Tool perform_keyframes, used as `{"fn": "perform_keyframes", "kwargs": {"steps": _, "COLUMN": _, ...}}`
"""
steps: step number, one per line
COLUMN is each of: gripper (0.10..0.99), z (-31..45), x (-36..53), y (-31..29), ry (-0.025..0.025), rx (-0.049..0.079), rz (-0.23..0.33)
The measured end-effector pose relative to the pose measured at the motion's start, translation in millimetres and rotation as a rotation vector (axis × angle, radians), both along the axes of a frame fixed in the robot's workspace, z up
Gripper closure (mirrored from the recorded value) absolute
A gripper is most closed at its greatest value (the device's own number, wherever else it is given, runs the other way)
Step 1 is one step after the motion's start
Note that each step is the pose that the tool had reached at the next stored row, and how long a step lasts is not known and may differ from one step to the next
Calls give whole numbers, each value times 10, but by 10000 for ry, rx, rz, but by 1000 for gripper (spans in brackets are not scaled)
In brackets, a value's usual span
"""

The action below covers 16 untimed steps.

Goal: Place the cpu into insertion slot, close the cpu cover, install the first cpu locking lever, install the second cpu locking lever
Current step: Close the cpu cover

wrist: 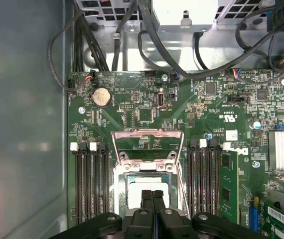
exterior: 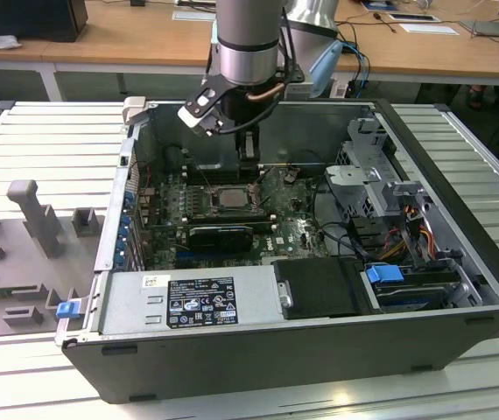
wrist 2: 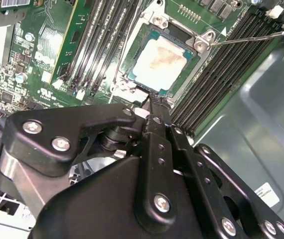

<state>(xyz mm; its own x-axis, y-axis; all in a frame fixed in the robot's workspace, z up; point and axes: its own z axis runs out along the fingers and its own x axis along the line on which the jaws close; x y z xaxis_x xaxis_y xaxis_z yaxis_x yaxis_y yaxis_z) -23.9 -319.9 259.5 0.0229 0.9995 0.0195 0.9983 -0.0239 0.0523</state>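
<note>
Grey metal slats make up the bench [exterior: 22, 131], and an open computer case [exterior: 319, 350] is laid flat on it. Inside the case a green board [exterior: 293, 232] is seen, and the chip [exterior: 230, 198] is found near the middle of it.

The chip is already laid in its socket [wrist: 120, 185], and its pale, smudged top is seen well in the second wrist view. So the first step looks done. The cover [wrist: 148, 133], a thin shiny frame with a square hole, is swung open off the socket. Green board is seen through its hole in the first wrist view. A thin metal rod [wrist 2: 246, 36] is seen sticking out free beside the socket, and it does not look hooked down. Long black slots [wrist: 89, 184] are lined up on both sides of the socket.

The claw [exterior: 248, 154] is held just above the board, at about twelve o'clock from the chip in the exterior view. In both wrist views its two fingers are seen pressed together, and nothing is gripped. Its tip is held close over one edge of the socket.

Closing the cover is judged to be the step in hand. For that, the free edge of the frame has to be pushed gently, so that it is folded down flat over the chip. The chip must not be bumped or slid.
</note>
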Motion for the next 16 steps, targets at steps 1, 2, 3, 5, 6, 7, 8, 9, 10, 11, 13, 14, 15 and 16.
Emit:
{"fn": "perform_keyframes", "kwargs": {"steps": 1, "gripper": 980, "z": 4, "x": 7, "y": 0, "ry": 0, "rx": 0, "rz": 0}}
{"fn": "perform_keyframes", "kwargs": {"steps": 2, "gripper": 980, "z": 6, "x": 9, "y": 0, "ry": 0, "rx": 0, "rz": 0}}
{"fn": "perform_keyframes", "kwargs": {"steps": 3, "gripper": 980, "z": 10, "x": 13, "y": 0, "ry": 0, "rx": 0, "rz": -1}}
{"fn": "perform_keyframes", "kwargs": {"steps": 5, "gripper": 980, "z": 39, "x": 30, "y": 0, "ry": 1, "rx": -1, "rz": 0}}
{"fn": "perform_keyframes", "kwargs": {"steps": 6, "gripper": 980, "z": 84, "x": 39, "y": 0, "ry": 0, "rx": 0, "rz": 0}}
{"fn": "perform_keyframes", "kwargs": {"steps": 7, "gripper": 980, "z": 94, "x": 55, "y": 0, "ry": 0, "rx": 0, "rz": -1}}
{"fn": "perform_keyframes", "kwargs": {"steps": 8, "gripper": 980, "z": 96, "x": 76, "y": 0, "ry": 1, "rx": 1, "rz": -1}}
{"fn": "perform_keyframes", "kwargs": {"steps": 9, "gripper": 980, "z": 97, "x": 166, "y": 0, "ry": 8, "rx": 1, "rz": -2}}
{"fn": "perform_keyframes", "kwargs": {"steps": 10, "gripper": 980, "z": 97, "x": 232, "y": 0, "ry": 13, "rx": 3, "rz": 0}}
{"fn": "perform_keyframes", "kwargs": {"steps": 11, "gripper": 980, "z": 97, "x": 283, "y": 0, "ry": 19, "rx": 2, "rz": -2}}
{"fn": "perform_keyframes", "kwargs": {"steps": 13, "gripper": 980, "z": 88, "x": 372, "y": 1, "ry": 20, "rx": 4, "rz": 1}}
{"fn": "perform_keyframes", "kwargs": {"steps": 14, "gripper": 980, "z": 79, "x": 419, "y": 0, "ry": 21, "rx": 3, "rz": 3}}
{"fn": "perform_keyframes", "kwargs": {"steps": 15, "gripper": 980, "z": 73, "x": 451, "y": 1, "ry": 22, "rx": 3, "rz": 4}}
{"fn": "perform_keyframes", "kwargs": {"steps": 16, "gripper": 980, "z": 68, "x": 491, "y": 1, "ry": 21, "rx": 3, "rz": 7}}
